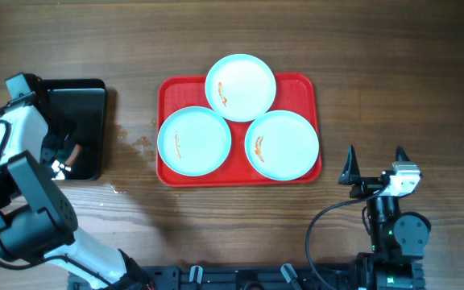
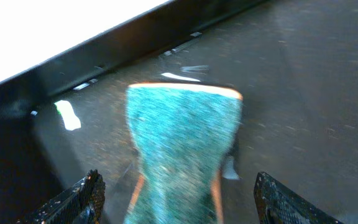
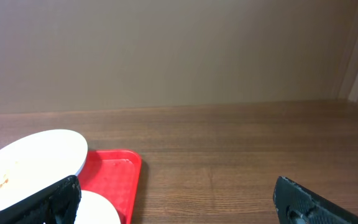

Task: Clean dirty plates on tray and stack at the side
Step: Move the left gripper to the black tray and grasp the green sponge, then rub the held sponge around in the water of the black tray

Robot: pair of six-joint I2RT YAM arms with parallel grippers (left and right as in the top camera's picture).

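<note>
Three pale-blue plates [image 1: 193, 142] flat on the red tray [image 1: 303, 85] at mid-table, packed edge to edge, the rear one poking past the tray's far rim. Each marked with a small orange-red smear; none wiped or stacked at the side yet, judging by that.

Down inside the black bin [image 1: 91, 97] at the table's left, well apart from the tray: left gripper [image 2: 179, 202], jaws parted and straddling a teal sponge [image 2: 182, 134], a gap showing on either side, nothing gripped. Probably set so in order to close across the sponge's width and lift it for wiping.

Near the tray's front right corner: right gripper [image 3: 179, 205], spread to the full and empty, likely held back to leave the plates free.

Between bin and tray, a few pale specks [image 1: 139, 141] on the wooden table [image 1: 393, 64], perhaps droplets. In the way: the bin's wall, to be cleared on lifting out, and the tight crowding of the plates, leaving little room for fingers at their rims.
</note>
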